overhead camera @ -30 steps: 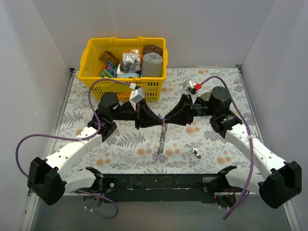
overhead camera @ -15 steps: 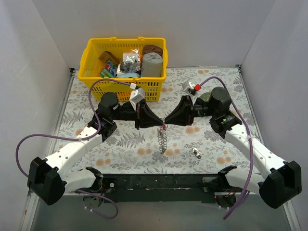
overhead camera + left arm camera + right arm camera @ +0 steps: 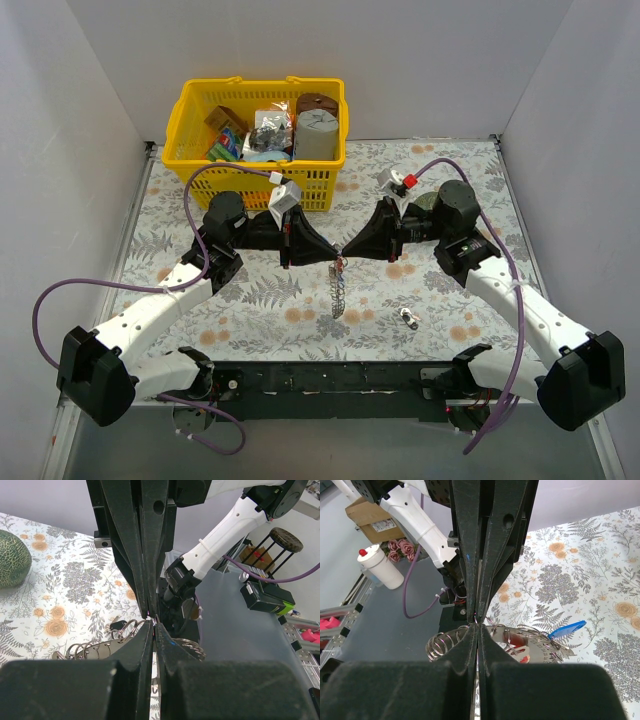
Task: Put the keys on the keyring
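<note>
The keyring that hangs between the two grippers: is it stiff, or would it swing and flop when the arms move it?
Likely it swings: the keyring hangs freely, held only at its top. Its thin wire loops look springy, not rigid. The blue key juts out loosely, so it would probably flop.

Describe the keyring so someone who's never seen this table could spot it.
High above the flowered table, in front of the yellow basket, the left gripper and right gripper meet tip to tip. The keyring hangs down from that meeting point, a thin silvery strip seen edge-on. Unlike the small loose metal piece lying to its right, it is pinched upright.
</note>
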`<control>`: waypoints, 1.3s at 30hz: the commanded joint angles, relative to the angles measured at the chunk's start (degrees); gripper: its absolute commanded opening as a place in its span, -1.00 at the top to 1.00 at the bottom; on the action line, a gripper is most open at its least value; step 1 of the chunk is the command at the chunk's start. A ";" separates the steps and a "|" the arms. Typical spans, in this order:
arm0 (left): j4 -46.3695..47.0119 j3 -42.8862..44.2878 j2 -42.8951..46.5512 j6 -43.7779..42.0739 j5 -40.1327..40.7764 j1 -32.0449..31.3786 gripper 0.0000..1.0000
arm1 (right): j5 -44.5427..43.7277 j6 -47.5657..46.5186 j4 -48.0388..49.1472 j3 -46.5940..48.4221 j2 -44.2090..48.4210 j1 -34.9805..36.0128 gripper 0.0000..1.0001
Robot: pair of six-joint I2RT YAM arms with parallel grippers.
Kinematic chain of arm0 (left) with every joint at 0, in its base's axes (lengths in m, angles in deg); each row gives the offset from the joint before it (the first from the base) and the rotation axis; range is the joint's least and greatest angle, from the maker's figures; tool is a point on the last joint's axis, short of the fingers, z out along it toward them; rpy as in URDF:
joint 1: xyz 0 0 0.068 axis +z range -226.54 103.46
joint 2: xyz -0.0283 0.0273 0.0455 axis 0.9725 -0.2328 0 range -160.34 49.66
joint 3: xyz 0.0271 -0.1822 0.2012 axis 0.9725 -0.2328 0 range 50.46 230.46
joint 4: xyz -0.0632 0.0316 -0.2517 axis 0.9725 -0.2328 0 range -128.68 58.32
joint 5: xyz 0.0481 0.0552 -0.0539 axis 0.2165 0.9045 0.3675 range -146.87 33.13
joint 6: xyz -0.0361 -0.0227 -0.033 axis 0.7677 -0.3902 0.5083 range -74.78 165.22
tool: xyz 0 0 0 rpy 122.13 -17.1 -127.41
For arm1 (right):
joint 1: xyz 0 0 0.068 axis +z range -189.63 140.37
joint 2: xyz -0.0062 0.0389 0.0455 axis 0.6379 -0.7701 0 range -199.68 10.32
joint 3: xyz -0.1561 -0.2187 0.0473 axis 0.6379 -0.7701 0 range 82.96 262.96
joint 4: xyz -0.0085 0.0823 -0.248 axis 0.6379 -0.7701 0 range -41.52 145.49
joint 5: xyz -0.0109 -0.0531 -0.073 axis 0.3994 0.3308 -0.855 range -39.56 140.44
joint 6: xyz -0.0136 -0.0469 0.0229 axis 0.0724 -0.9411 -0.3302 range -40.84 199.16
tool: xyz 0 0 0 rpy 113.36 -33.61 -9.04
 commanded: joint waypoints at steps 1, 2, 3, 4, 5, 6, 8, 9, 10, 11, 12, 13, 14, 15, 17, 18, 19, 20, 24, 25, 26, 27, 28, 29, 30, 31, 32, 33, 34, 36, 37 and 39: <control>3.66 1.33 1.64 0.98 -0.72 -0.24 1.00 | 0.66 0.54 1.79 -0.64 -0.90 0.74 0.97; 3.66 1.24 1.64 1.07 -0.72 -0.32 1.00 | 0.23 0.63 1.70 -0.64 -1.07 0.82 0.97; 3.66 1.16 1.73 1.07 -0.72 -0.50 1.00 | 0.14 0.63 1.79 -0.73 -1.34 0.91 0.97; 3.66 0.81 1.73 1.07 -0.37 -0.50 1.00 | 0.13 0.71 1.87 -0.64 -1.34 1.00 0.97; 3.92 0.72 1.73 1.07 -0.28 -0.59 1.00 | -0.04 0.80 1.87 -0.47 -1.43 1.18 0.97; 3.92 0.46 1.64 1.07 -0.28 -0.68 1.00 | -0.04 0.80 1.79 -0.55 -1.43 1.26 0.97; 3.92 0.54 1.38 0.98 -0.19 -0.85 1.00 | -0.30 0.72 1.87 -0.73 -1.08 1.27 0.97; 3.75 0.63 1.29 0.81 -0.19 -0.85 1.00 | -0.65 0.63 1.87 -0.82 -0.90 1.27 0.97; 3.40 0.63 1.29 0.63 -0.11 -0.76 1.00 | -0.74 0.63 1.87 -0.91 -0.81 1.27 0.97; 2.96 0.63 1.29 0.19 0.24 -0.85 1.00 | -0.92 0.54 1.53 -0.82 -0.81 1.27 0.97; 2.70 0.63 1.29 -0.16 0.51 -0.76 1.00 | -1.01 0.28 1.17 -0.73 -0.81 1.27 0.97; 2.00 0.63 1.29 -0.60 0.77 -0.85 1.00 | -1.01 0.10 0.91 -0.56 -0.90 1.27 0.97; 1.64 0.63 1.46 -0.86 1.03 -0.85 1.00 | -0.83 -0.07 0.73 -0.38 -0.90 1.27 0.97; 1.20 0.72 1.38 -1.56 1.39 -0.85 0.98 | -0.92 -0.16 0.73 -0.38 -0.73 1.27 0.97; -0.55 0.98 1.29 -2.27 1.65 -0.76 0.95 | -1.36 -0.25 0.64 -0.38 -0.46 1.27 0.97; -1.17 1.15 1.38 -3.05 1.83 -0.85 0.90 | -1.27 -0.34 0.73 -0.38 -0.46 1.27 0.97; -1.78 1.42 1.38 -3.41 2.00 -0.76 0.85 | -1.36 -0.34 0.73 -0.21 -0.46 1.27 0.97; -2.92 1.42 1.55 -3.94 2.27 -0.85 0.78 | -1.19 -0.34 0.73 -0.20 -0.72 1.27 0.97; -5.04 1.51 2.08 -5.52 3.41 -0.76 0.56 | -1.01 -0.43 0.73 0.32 -0.81 1.27 0.97; -5.82 1.68 2.17 -6.22 3.85 -0.76 0.48 | -1.01 -0.43 0.82 0.50 -0.81 1.27 0.97; -6.27 1.77 2.26 -6.57 4.20 -0.76 0.46 | -0.75 -0.43 0.73 0.41 -0.81 1.27 0.97; -6.62 1.77 2.52 -7.01 4.64 -0.85 0.46 | -0.74 -0.43 0.73 0.50 -0.90 1.27 0.97; -7.14 1.77 2.61 -7.54 5.16 -0.85 0.46 | -0.83 -0.69 0.30 0.50 -0.90 1.27 0.97; -7.59 1.68 2.61 -7.98 5.60 -0.85 0.46 | -0.92 -1.04 0.03 0.50 -0.81 1.35 0.97; -8.11 1.68 2.52 -8.33 6.04 -0.76 0.46 | -1.01 -1.30 -0.41 0.41 -0.81 1.27 0.97; -9.51 1.68 2.26 -8.68 6.22 -0.76 0.46 | -1.36 -1.65 -1.02 0.32 -0.90 1.27 0.97; -10.31 1.60 2.17 -9.56 6.74 -0.76 0.46 | -2.40 -2.70 -2.68 0.24 -0.81 1.27 0.97; -11.01 1.60 1.99 -9.83 7.27 -0.76 0.46 | -3.11 -3.32 -3.91 0.24 -0.81 1.27 0.97; -12.32 1.33 1.65 -10.09 7.54 -0.76 0.45 | -3.90 -4.20 -5.15 0.15 -0.72 1.27 0.97; -13.30 0.28 1.47 -10.53 8.77 -0.76 0.38 | -7.50 -6.57 -9.89 -0.11 -0.55 1.27 0.97; -14.00 -0.16 1.47 -10.62 9.38 -0.76 0.32 | -8.73 -7.36 -11.47 -0.12 -0.55 1.27 0.97; -14.62 -1.73 1.73 -10.36 11.66 -0.76 0.19 | -12.33 -11.05 -17.69 0.15 -0.55 1.27 0.97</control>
